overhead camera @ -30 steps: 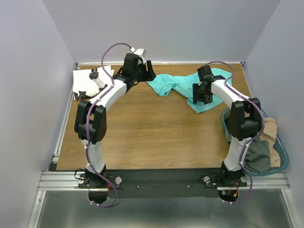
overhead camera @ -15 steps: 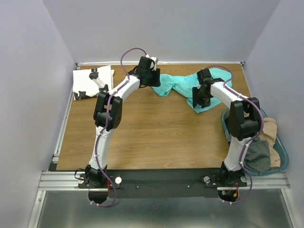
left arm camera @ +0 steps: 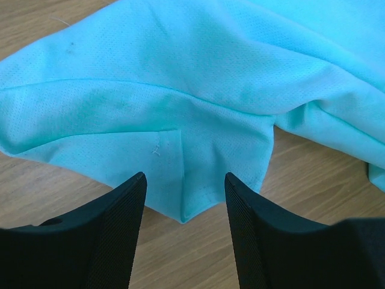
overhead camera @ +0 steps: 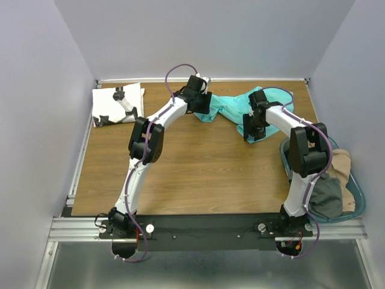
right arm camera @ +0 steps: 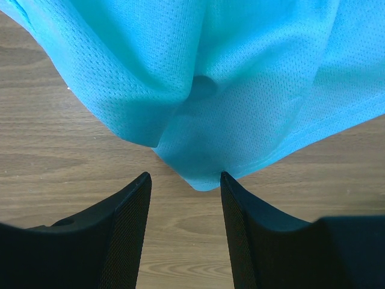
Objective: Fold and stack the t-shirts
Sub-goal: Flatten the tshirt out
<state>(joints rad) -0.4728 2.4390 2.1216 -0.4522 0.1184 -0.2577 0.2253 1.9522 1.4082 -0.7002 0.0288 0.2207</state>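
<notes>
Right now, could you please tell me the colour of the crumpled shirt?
The shirt is bright turquoise, clearest in the left wrist view.

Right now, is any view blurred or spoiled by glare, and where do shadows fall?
Top external: even light, no glare on the table. Left wrist: the turquoise t-shirt is sharp, its weave readable. Right wrist: weave equally crisp, with a small dark shadow in a fold above the right gripper.
</notes>
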